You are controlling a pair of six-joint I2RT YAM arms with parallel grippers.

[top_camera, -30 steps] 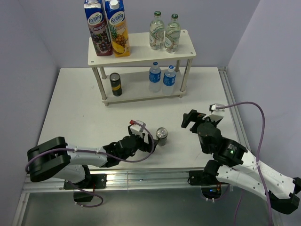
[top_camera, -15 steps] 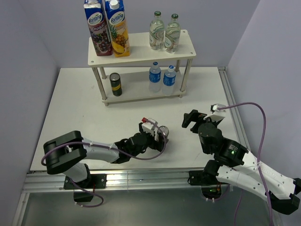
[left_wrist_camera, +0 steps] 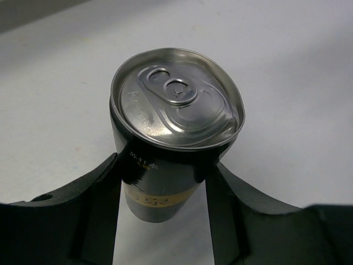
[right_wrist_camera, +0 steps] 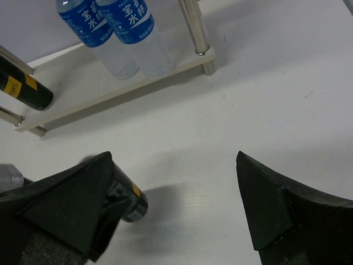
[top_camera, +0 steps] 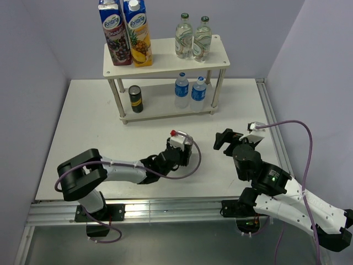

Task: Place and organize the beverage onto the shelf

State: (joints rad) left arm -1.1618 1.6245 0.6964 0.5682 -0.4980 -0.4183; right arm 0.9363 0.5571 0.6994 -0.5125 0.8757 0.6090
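The left claw [left_wrist_camera: 162, 176] pinches the dark can [left_wrist_camera: 176, 105] from both sides below the rim; its smooth round wall may slip or tilt on lifting. The right claw [right_wrist_camera: 174, 193] gapes empty.

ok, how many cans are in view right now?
2. First can stands at the left end of the shelf, on its lower board. Second can sits between the fingers of the left claw. No others show; some could be hidden.
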